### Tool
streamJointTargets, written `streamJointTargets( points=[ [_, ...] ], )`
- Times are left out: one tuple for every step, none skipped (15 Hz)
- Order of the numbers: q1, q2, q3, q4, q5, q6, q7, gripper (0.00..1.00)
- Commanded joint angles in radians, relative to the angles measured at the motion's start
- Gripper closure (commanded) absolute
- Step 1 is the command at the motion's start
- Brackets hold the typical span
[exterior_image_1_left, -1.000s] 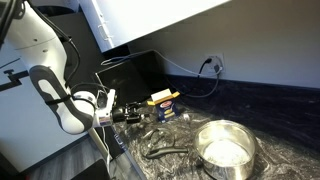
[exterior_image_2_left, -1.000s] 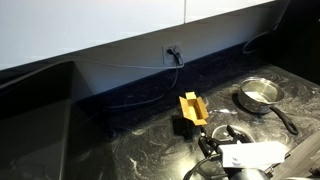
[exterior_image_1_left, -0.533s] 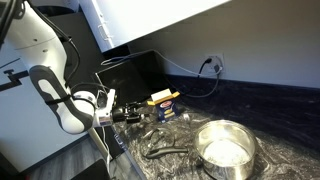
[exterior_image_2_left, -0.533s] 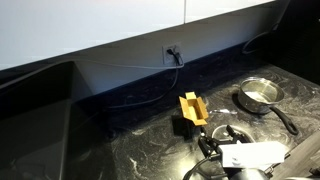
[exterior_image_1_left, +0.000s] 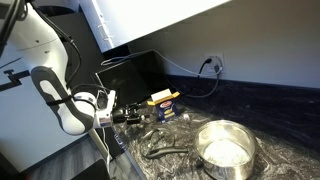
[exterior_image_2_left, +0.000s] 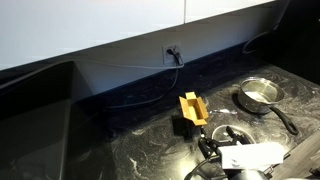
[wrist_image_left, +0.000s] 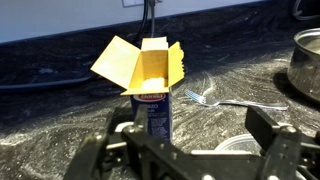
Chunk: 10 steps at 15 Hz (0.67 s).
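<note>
Yellow-flapped blue cardboard box (wrist_image_left: 152, 85) stands upright, top open, on the black speckled stone tabletop (wrist_image_left: 50, 115). The black claw (wrist_image_left: 192, 140) hovers just in front of it, jaws spread wide and empty. A silver metal fork (wrist_image_left: 225, 101) lies beside the box, with a round steel pot (wrist_image_left: 305, 60) farther off.

Gripper: I see my gripper (wrist_image_left: 193, 126) at the bottom edge, jaws spread wide and holding nothing.
Box: a blue box (wrist_image_left: 152, 106) stands upright just ahead of my left finger, its yellow flaps folded open.
Fork: a fork (wrist_image_left: 226, 101) lies flat on the counter (wrist_image_left: 50, 115), right of the box.
Pot: I make out a metal pot (wrist_image_left: 306, 62) at the right edge, cut off.
Cable: a dark cable (wrist_image_left: 150, 18) hangs down the wall behind the box.
</note>
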Motion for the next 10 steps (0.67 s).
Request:
streamJointTargets(
  points=[
    [0.019,0.045,-0.012,0.029,-0.042,-0.043,-0.034,0.0],
    [0.024,0.055,-0.012,0.031,-0.052,-0.053,-0.038,0.0],
    [0.029,0.066,-0.013,0.033,-0.061,-0.07,-0.035,0.0],
    [0.034,0.08,-0.014,0.035,-0.07,-0.088,-0.024,0.0],
    [0.037,0.093,-0.015,0.037,-0.077,-0.105,-0.019,0.0],
    [0.041,0.111,-0.02,0.041,-0.083,-0.132,-0.013,0.0],
    [0.041,0.128,-0.025,0.045,-0.088,-0.151,-0.008,0.0],
    [0.04,0.145,-0.031,0.048,-0.095,-0.171,0.002,0.0],
    [0.038,0.162,-0.036,0.054,-0.1,-0.187,0.01,0.0],
    [0.036,0.178,-0.041,0.061,-0.109,-0.203,0.018,0.0]
  ],
)
